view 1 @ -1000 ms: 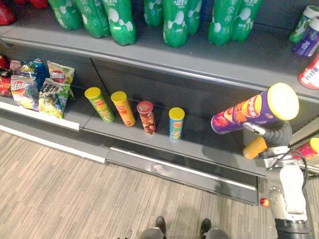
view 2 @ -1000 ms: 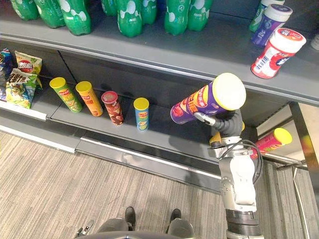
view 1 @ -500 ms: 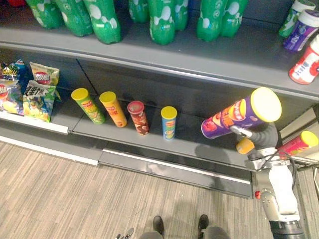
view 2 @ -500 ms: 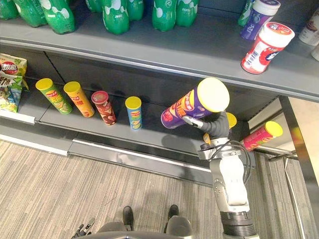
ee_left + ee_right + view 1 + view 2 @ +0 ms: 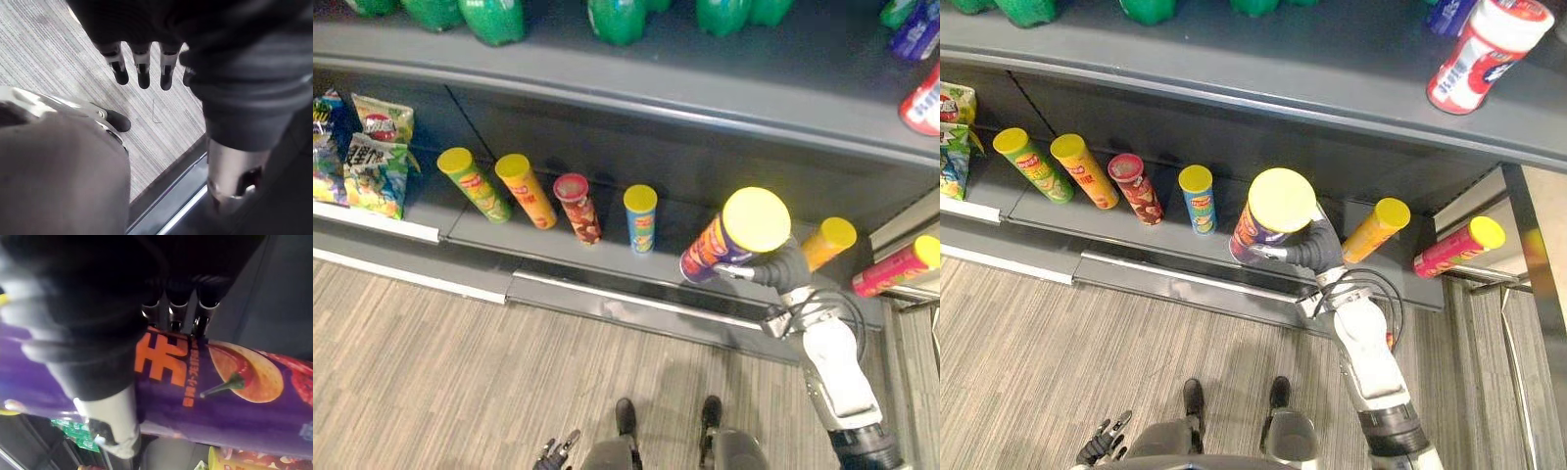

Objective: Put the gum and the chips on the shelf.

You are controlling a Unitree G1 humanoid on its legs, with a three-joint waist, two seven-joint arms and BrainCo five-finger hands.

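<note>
Right hand, fingers clamped round the purple chips can, holds it tilted above the lower shelf between the blue can and the orange can, so the smart play looks like tipping it upright and setting it down gently, clear of both.

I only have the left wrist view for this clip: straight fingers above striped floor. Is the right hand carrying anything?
Observer: Yes. The right hand is curled round a purple chips can with a yellow lid.
Operator: Where is it relative to the shelf?
Observer: It is tilted, with its base toward the lower shelf, just right of a blue can. I cannot tell if it touches.
Operator: Any gum shelved?
Observer: A red and white tub, possibly gum, stands on the upper shelf.
</note>
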